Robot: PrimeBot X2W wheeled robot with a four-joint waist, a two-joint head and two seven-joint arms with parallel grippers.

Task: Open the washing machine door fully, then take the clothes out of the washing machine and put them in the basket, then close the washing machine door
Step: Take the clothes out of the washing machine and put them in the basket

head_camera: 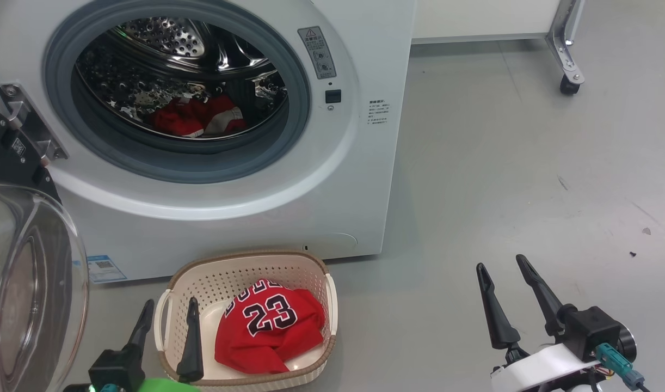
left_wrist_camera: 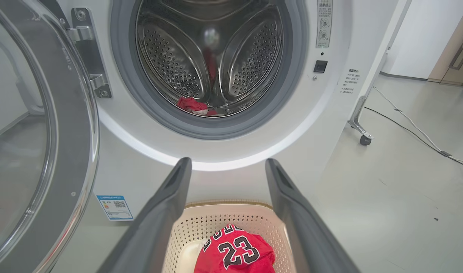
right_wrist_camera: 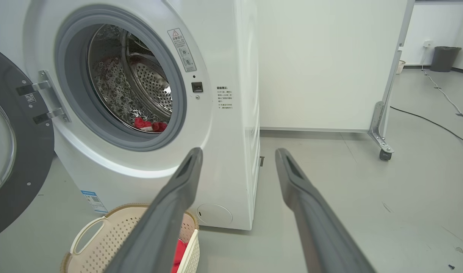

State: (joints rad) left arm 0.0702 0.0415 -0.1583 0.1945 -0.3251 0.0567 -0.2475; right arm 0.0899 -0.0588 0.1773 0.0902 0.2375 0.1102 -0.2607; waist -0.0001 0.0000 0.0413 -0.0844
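Observation:
The washing machine [head_camera: 256, 218] stands with its door [head_camera: 33, 283] swung wide open to the left. Red clothes [head_camera: 196, 117] lie at the bottom of the steel drum, also seen as clothes [left_wrist_camera: 191, 104] in the left wrist view. In front of the machine sits the basket [head_camera: 245, 264], holding a red "23" jersey [head_camera: 267, 332]. My left gripper [head_camera: 169, 307] is open and empty just above the basket's left end. My right gripper [head_camera: 500, 262] hovers open and empty over the floor to the basket's right.
A white panel on caster feet [head_camera: 569, 81] stands behind and right of the washer. A cable [left_wrist_camera: 413, 132] runs across the grey floor at the right. A dark bin [right_wrist_camera: 443, 58] stands far back by the wall.

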